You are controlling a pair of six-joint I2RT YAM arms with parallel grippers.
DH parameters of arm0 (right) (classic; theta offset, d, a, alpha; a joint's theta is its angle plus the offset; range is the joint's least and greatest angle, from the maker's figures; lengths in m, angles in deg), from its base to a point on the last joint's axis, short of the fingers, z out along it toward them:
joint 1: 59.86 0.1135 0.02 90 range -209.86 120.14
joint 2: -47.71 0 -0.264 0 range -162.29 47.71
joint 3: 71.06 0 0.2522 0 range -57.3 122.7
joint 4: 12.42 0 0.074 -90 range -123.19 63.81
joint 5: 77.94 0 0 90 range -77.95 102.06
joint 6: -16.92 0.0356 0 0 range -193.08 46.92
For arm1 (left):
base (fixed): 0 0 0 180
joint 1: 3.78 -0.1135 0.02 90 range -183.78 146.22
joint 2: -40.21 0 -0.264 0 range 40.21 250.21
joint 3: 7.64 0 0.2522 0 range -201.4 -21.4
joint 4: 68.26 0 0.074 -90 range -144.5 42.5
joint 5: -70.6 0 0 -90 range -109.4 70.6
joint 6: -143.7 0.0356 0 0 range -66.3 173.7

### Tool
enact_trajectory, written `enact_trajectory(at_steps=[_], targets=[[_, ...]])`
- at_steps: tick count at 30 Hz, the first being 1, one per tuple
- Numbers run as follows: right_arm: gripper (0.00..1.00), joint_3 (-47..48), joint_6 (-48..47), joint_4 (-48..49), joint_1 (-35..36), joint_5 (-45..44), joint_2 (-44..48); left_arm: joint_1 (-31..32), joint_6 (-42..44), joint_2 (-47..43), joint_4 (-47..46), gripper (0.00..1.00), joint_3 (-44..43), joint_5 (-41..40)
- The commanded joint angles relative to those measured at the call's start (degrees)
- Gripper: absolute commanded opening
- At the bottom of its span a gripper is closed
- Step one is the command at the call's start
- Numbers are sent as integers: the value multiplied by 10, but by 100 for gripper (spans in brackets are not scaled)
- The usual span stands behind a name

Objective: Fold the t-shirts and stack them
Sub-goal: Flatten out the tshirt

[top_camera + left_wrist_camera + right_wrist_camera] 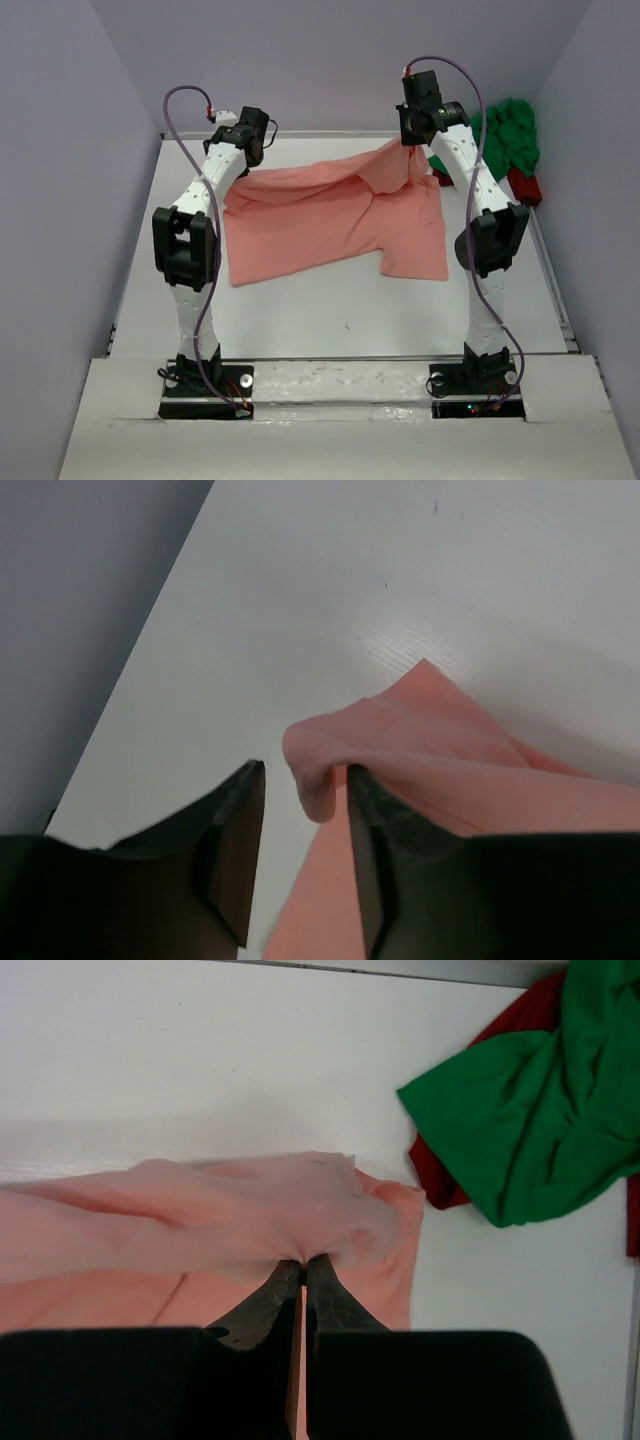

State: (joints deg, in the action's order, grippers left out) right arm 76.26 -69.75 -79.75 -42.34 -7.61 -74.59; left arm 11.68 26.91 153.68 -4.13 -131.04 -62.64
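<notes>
Where the right gripper [303, 1268] presses its 2 fingers together, a bunched ridge of the salmon pink t-shirt [330, 215] is clamped between the tips, and the shirt's far right corner rises in a peak off the table [330, 310]. At the shirt's far left edge the left gripper [305, 790] has its jaws apart. A rounded fold of the pink cloth sits in the gap, close against the finger [370, 820] on the right of the wrist view and clear of the other, so nothing is squeezed there. Between the 2 grippers the shirt's far edge runs as a rumpled band. The rest of the shirt lies spread and wrinkled on the table, with 1 flap reaching toward its near right. In the overhead view the right arm's forearm crosses just beside the shirt's right edge and hides a little of it. Beyond that right edge, close beside the clamped corner, the bright green t-shirt [530, 1110] lies crumpled in a heap. It rests on a dark red cloth [438, 1175], whose edge shows on the side facing the salmon shirt. Pale lavender walls [60, 200] stand to the left, to the right and behind the shirt.
</notes>
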Motion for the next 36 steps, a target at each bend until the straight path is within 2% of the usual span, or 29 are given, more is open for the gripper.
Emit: enact_trajectory(at_steps=[1, 2, 3, 5, 6, 7, 10, 11, 14, 15, 17, 20, 21, 24, 25, 27, 28, 29, 36], targets=[[0, 92, -27, 50, -21, 45, -65, -24, 0, 30, -16, 69, -34, 5], [4, 108, -54, 48, -30, 45, -79, -29, -1, 39, -20, 80, -43, 4], [16, 122, -60, 50, -30, 42, -90, -32, 0, 43, -22, 99, -49, 7], [80, 143, -77, 59, -45, 33, -109, -40, 3, 51, -24, 99, -72, 6], [93, 145, -79, 61, -54, 24, -110, -41, 5, 49, -22, 99, -78, 6], [99, 141, -77, 58, -54, 17, -107, -40, 6, 44, -15, 99, -82, 12], [100, 85, -57, 64, -62, 7, -40, -33, 2, -10, -11, 99, -72, 6], [100, 28, -39, 71, -62, 9, 14, -21, 4, -45, -6, 99, -52, -5], [100, -74, 1, 100, -62, 5, 102, -2, 6, -107, 17, 99, -4, -30], [100, -149, 5, 110, -62, 3, 158, 8, -5, -120, 29, 99, 12, -31], [100, -206, 48, 119, -62, -19, 206, 18, -35, -162, 66, 99, 75, -51], [96, -317, 124, 128, -62, -9, 293, 38, -51, -240, 41, 99, 186, 13], [91, -377, 138, 132, -62, 0, 313, 46, -54, -261, 16, 99, 213, 64], [82, -463, 181, 151, -39, 27, 386, 51, -94, -331, -31, 98, 321, 139], [76, -526, 193, 166, -25, 10, 425, 50, -123, -354, -40, 96, 363, 153], [63, -594, 189, 194, -19, 16, 467, 51, -143, -375, -71, 88, 415, 198], [61, -622, 195, 200, -19, 17, 484, 50, -150, -386, -85, 87, 441, 214], [59, -665, 199, 203, -19, 29, 499, 50, -161, -398, -100, 87, 487, 232], [59, -737, 228, 172, -19, 59, 573, 55, -216, -391, -126, 86, 570, 323]])
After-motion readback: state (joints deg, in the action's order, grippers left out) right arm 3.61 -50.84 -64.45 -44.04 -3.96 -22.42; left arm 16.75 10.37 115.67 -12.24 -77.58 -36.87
